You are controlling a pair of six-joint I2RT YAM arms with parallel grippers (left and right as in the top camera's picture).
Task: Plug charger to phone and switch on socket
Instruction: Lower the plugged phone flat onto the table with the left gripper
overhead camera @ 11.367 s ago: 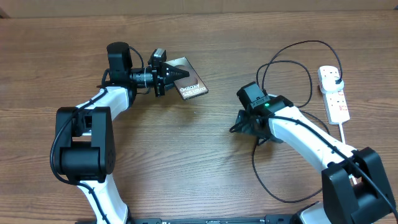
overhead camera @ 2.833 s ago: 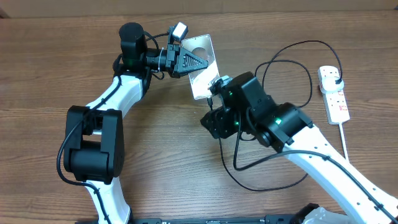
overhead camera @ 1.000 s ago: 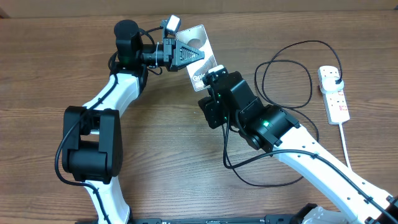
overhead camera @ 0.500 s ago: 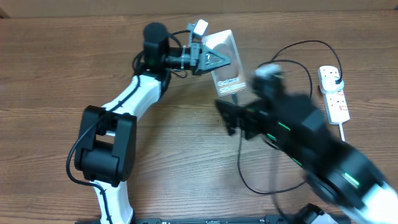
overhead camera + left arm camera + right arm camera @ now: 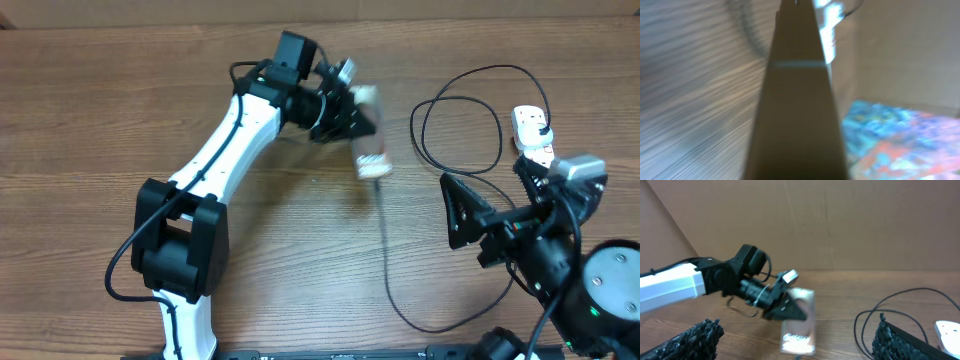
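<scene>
Found the left fingers [image 5: 355, 122] shut on the phone [image 5: 371, 158], pinching it by its left edge and holding it lifted off the worktop [image 5: 100, 120], far of centre, tilted with its near end lowest. Caught it edge-on and badly blurred in the left wrist view, so could not tell the exact seat of the grip. Found the right fingers [image 5: 458, 210] spread fully wide, holding nothing, poised at the near right, well apart from the phone.

Traced the charger [image 5: 386, 240] from the phone's near end down toward the near edge of the worktop, then round in loose loops to the socket [image 5: 527, 118] at the far right. Took the tip to be seated in the phone, though too smeared to swear to.

Judged the phone a stiff, smooth, slick slab, light but breakable if dropped: better clamped across its flat faces near one end, clear of the port. Judged the charger limp and springy, apt to drag on the phone and lever the small tip sideways; better taken by the hard connector body than by the cord. Judged the socket rigid and light, likely to skid under a sideways shove, so better pressed from straight above.
</scene>
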